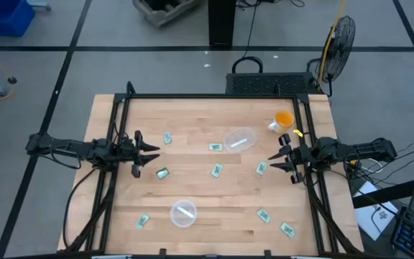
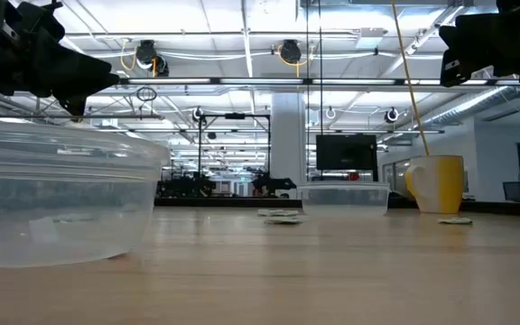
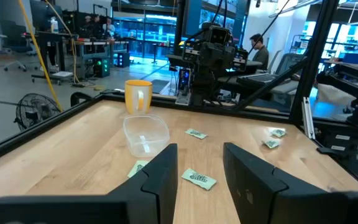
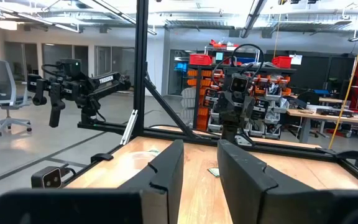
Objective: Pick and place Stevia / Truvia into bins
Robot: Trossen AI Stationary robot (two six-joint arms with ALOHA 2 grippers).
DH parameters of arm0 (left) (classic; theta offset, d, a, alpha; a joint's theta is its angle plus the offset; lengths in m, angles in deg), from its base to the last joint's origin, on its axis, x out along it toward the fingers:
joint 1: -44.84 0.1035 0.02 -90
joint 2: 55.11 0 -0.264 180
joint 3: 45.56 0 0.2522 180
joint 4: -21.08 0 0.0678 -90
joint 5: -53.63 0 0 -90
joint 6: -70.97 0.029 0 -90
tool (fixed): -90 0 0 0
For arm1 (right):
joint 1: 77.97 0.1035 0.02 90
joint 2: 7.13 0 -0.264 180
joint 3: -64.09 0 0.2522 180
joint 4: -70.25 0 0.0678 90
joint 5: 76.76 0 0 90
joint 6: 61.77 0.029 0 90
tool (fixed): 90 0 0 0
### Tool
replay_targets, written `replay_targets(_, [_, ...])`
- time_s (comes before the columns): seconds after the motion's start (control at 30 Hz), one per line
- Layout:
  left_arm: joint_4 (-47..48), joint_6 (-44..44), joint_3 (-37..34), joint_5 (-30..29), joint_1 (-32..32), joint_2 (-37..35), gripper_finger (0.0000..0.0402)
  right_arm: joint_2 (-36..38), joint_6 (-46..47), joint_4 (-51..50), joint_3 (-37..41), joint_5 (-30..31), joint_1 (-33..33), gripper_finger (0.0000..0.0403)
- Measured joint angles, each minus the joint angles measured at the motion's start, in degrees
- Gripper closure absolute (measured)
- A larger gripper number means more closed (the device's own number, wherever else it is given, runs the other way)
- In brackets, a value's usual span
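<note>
Both arms waited at the sides of the worktop (image 1: 192, 180), well apart from the far bowl (image 1: 239, 139). The left gripper (image 1: 149, 152) had its fingers spread and empty; the right gripper (image 1: 277, 160) was also spread and empty. Green sachets (image 1: 215, 170) lay scattered around the far bowl, one just beside it. This bowl and the near bowl (image 1: 183, 213) each held something pale.

In my judgement, the thin flat sachets could slip from the fingers, and a light bowl could be pushed aside.

The high view showed all sachets; the low view showed only a few. An orange cup (image 1: 284, 119) stood beyond the far bowl.
</note>
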Motion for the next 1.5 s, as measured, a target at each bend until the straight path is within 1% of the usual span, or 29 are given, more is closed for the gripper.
replay_targets(1.5, [0.0, 0.0, 0.0, 0.0, 0.0, 0.0, 0.0268, 0.0, 0.0, 0.0, 0.0, 0.0, 0.0, 0.0312])
